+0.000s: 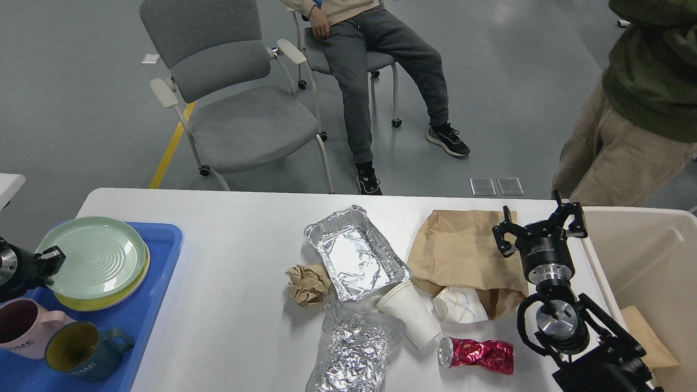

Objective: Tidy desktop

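Observation:
The white desktop [234,272] carries litter: a foil tray [354,253], a crumpled brown paper ball [307,283], a crumpled foil sheet [354,348], a white paper cup [411,313] on its side, a crushed white cup [460,305], a crushed red can [476,354] and a brown paper bag [463,245]. At the far left my left gripper [50,260] is shut on the rim of a green plate [92,256], which is just above a yellow plate [101,296]. My right gripper [539,223] stands open above the bag's right edge, holding nothing.
A blue tray [147,310] at the left holds the yellow plate, a pink mug [19,329] and a teal mug [76,354]. A beige bin [642,256] stands at the right edge. Beyond the table are a grey chair [239,109], a seated person [375,65] and a standing person [637,109].

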